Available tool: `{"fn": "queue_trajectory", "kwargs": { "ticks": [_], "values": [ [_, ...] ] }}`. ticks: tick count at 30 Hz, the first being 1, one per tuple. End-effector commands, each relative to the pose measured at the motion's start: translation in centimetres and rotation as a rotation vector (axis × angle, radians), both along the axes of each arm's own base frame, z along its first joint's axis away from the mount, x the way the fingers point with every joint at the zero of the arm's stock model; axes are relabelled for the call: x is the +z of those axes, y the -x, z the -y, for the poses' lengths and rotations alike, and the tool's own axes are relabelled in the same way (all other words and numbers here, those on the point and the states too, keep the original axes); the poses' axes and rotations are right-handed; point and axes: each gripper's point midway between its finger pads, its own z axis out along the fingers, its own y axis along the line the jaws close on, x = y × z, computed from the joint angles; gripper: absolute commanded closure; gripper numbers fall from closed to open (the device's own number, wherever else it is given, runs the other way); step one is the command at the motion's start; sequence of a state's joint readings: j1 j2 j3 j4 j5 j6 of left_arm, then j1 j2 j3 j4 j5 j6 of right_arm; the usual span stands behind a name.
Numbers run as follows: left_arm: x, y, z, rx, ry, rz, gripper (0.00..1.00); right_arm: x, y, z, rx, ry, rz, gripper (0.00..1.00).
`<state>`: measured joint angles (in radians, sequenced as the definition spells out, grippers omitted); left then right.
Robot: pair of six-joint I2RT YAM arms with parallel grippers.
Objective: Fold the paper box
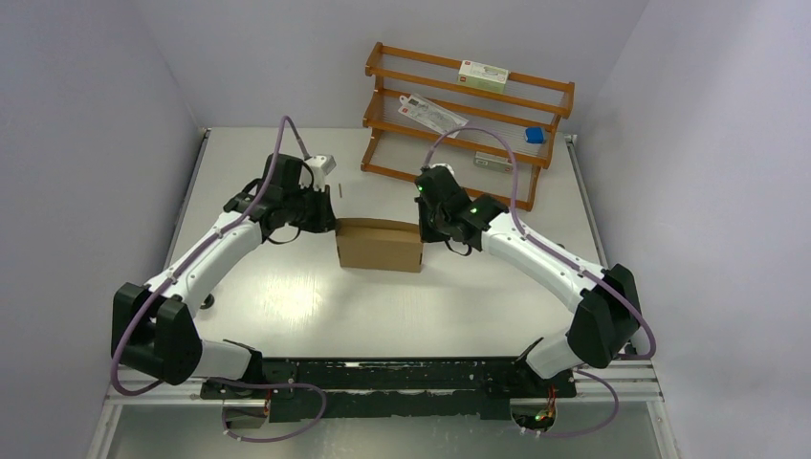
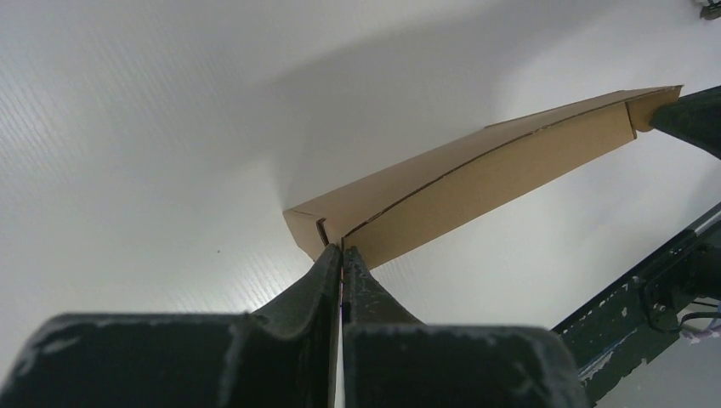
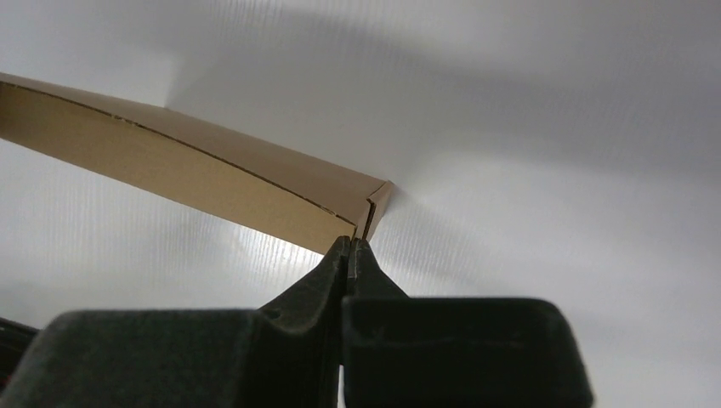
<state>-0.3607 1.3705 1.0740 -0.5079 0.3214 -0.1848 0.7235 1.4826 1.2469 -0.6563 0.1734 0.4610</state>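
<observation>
The paper box [image 1: 380,246] is plain brown cardboard folded into a closed rectangular shape, and it lies mid-table. My left gripper [image 1: 332,226] is at its left end. In the left wrist view the jaws [image 2: 342,248] are pressed together at the box's [image 2: 493,170] near corner, with a thin brown edge caught between them. My right gripper [image 1: 424,229] is at the box's right end. In the right wrist view it [image 3: 351,240] is shut where the end flap meets the long side of the box [image 3: 195,161].
An orange wooden rack [image 1: 469,110] stands at the back right, close behind the right arm. It holds a small white and green carton [image 1: 483,73], a flat packet [image 1: 430,113] and a blue item [image 1: 535,136]. A dark rail [image 1: 411,375] runs along the near edge.
</observation>
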Motion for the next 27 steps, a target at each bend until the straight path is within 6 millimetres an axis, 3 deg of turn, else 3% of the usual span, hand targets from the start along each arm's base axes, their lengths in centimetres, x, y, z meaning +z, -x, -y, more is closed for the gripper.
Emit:
{"fn": "queue_trajectory", "kwargs": {
  "ticks": [1,13,27],
  "values": [
    [0.4,1.0,2.3,-0.018,0.084,-0.009,0.95,0.4,0.1,-1.3,-0.027,-0.056,0.033,1.00],
    [0.3,1.6,2.8,-0.007,0.096,-0.005,0.95,-0.8,0.8,-1.1,-0.031,-0.023,0.050,1.00],
    [-0.4,2.8,3.5,0.025,0.119,-0.003,0.95,-0.7,1.8,-1.7,-0.001,-0.027,0.112,1.00]
  ]
}}
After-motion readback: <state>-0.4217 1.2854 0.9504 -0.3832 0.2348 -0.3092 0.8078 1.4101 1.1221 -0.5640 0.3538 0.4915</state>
